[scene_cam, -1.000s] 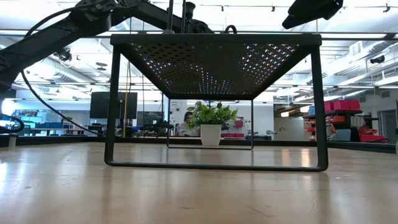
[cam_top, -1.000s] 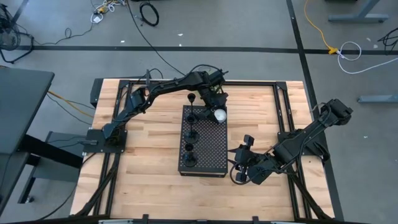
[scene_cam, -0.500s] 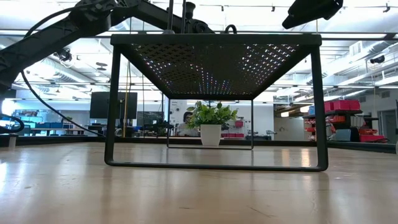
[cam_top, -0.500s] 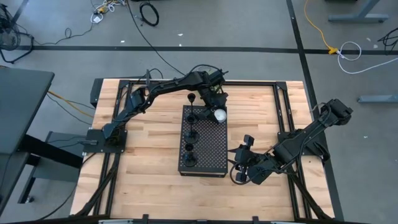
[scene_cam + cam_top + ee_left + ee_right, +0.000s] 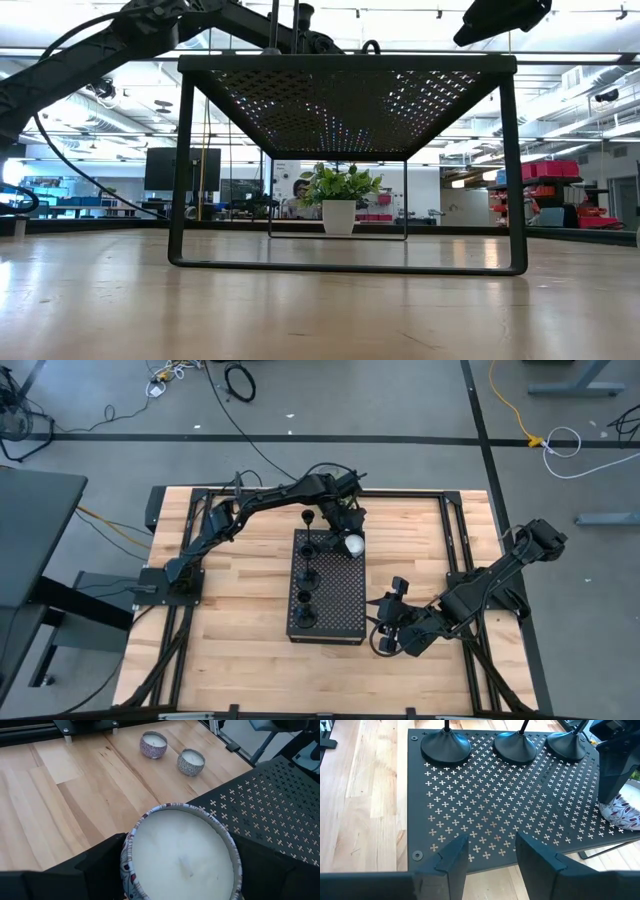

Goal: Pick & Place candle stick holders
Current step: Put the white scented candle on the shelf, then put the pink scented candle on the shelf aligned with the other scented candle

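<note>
Three black candle stick holders [image 5: 515, 742] stand by their round bases in a row along the left side of the black perforated box [image 5: 335, 600]; they also show in the high view [image 5: 308, 575]. My left gripper [image 5: 349, 538] is over the box's far right corner, shut on a white candle in a patterned tin [image 5: 182, 852]. My right gripper [image 5: 492, 852] is open and empty, beside the box's near right corner [image 5: 385, 628], apart from the holders. My left gripper pinches the candle tin between its two fingers, one on each side of the tin's round wall [image 5: 126, 862]. The fingers come from above, slanting down. The tin stays upright at the box's top [image 5: 622, 815]; whether it rests there or hangs just above, I cannot tell.
Two small white candles in tins [image 5: 153, 745] [image 5: 191, 761] sit on the wooden table to the right of the box, beneath my right arm. The box stands on thin legs [image 5: 183, 170] with open room beneath. Bare tabletop lies left of the box [image 5: 240, 590].
</note>
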Action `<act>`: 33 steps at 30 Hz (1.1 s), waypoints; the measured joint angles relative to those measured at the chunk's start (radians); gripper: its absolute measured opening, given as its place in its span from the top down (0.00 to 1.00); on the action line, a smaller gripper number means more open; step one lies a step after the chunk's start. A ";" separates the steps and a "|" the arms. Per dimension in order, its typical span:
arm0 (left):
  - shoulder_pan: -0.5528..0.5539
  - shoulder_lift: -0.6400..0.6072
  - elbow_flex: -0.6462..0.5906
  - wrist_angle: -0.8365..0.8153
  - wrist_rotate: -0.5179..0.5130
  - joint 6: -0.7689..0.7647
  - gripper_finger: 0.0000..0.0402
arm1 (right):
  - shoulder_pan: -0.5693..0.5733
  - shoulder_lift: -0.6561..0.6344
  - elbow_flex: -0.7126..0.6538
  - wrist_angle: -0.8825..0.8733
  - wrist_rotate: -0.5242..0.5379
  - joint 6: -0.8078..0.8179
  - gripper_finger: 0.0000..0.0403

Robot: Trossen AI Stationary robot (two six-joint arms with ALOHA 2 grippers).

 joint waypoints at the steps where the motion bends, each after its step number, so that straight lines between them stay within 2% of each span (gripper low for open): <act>1: 0.000 0.000 0.000 0.000 0.000 0.000 0.18 | 0.000 0.000 0.000 0.000 0.000 0.000 0.59; 6: 0.000 0.000 0.000 -0.004 0.000 0.000 0.16 | 0.000 0.000 0.000 0.000 0.000 0.000 0.59; 14: -0.003 0.000 0.000 -0.010 0.001 0.000 0.02 | 0.000 0.000 0.000 0.000 0.000 0.000 0.59; 25: -0.004 -0.003 0.055 -0.033 -0.049 -0.006 0.01 | 0.000 0.000 0.000 0.000 0.000 0.000 0.59; 33: -0.010 -0.003 0.120 -0.084 -0.050 -0.012 0.01 | 0.000 0.000 0.000 -0.001 0.000 0.000 0.59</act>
